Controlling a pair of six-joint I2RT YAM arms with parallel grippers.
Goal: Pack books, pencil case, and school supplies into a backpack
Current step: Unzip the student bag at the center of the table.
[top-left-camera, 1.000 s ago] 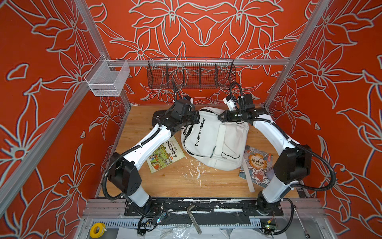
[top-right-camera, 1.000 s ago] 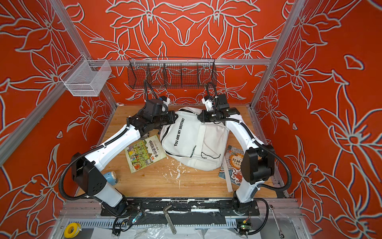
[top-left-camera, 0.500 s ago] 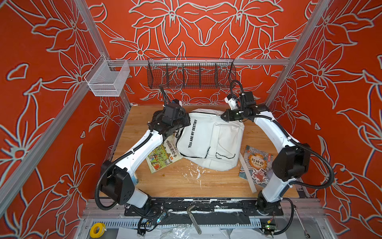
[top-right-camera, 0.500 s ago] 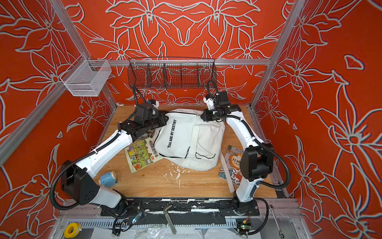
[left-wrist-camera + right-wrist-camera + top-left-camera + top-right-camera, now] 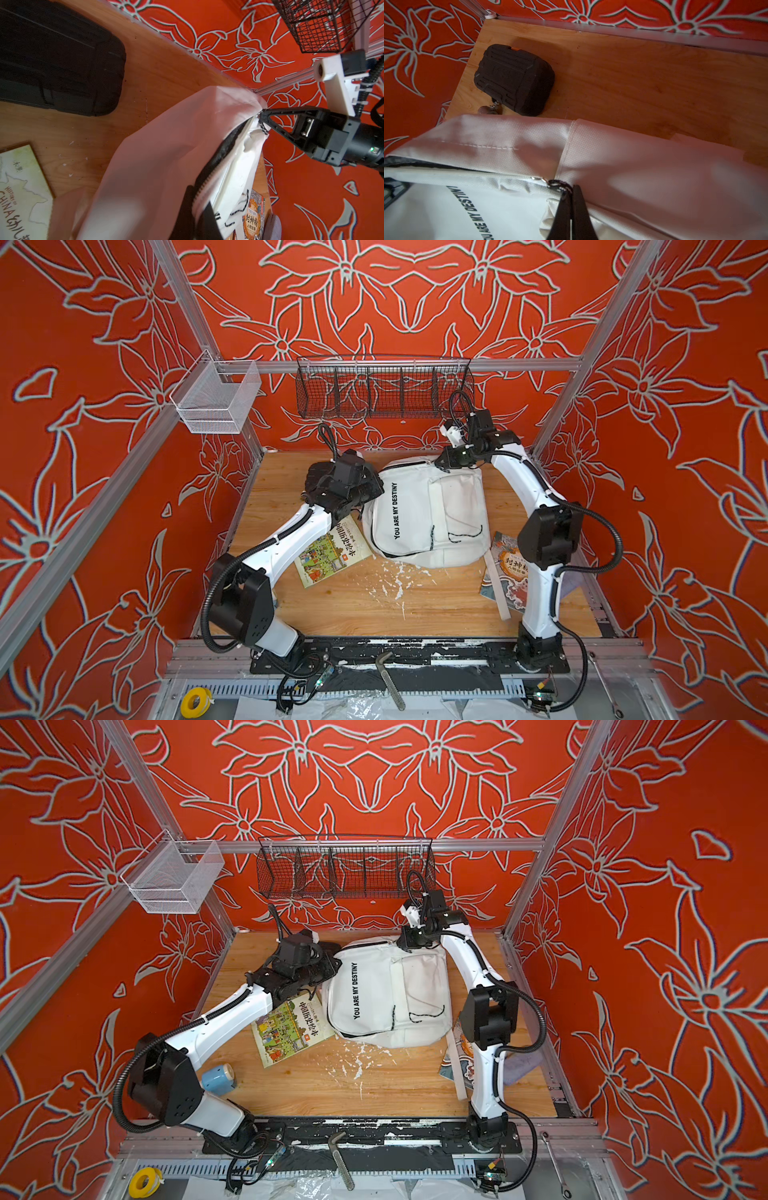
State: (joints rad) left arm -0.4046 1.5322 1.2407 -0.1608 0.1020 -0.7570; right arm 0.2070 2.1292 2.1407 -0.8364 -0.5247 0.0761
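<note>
The white backpack [image 5: 428, 514] lies flat in the middle of the wooden table [image 5: 436, 610], print side up, and both arms are working at its far end. The right gripper [image 5: 571, 193] is pinched tight on the black cord zip pull [image 5: 557, 184] at the corner nearest the back wall. The left gripper [image 5: 376, 490] is clamped on the bag's fabric edge beside the zipper, and the left wrist view shows a dark gap along the zipper teeth. Plenty of clutter around it. The green-and-yellow book [image 5: 332, 551] sits just beside the bag on the left, one corner tucked under the left arm. The blue book [image 5: 509, 568] lies on the right, half hidden behind the right arm, with a white strap [image 5: 496, 593] lying along its left edge. In a top view the light-blue pencil sharpener [image 5: 218, 1077] peeks out by the left arm's elbow. The lilac-grey pencil case [image 5: 521, 1067] shows behind the right arm, near the table's right edge. Beyond the bag, the black ribbed hard case [image 5: 515, 80] sits in the far left corner with a grey metal fitting [image 5: 488, 109] just beside it, right below the left wrist. White flecks [image 5: 390, 580] dot the wood in front of the bag, and a black wire basket [image 5: 384, 387] hangs on the back wall.
</note>
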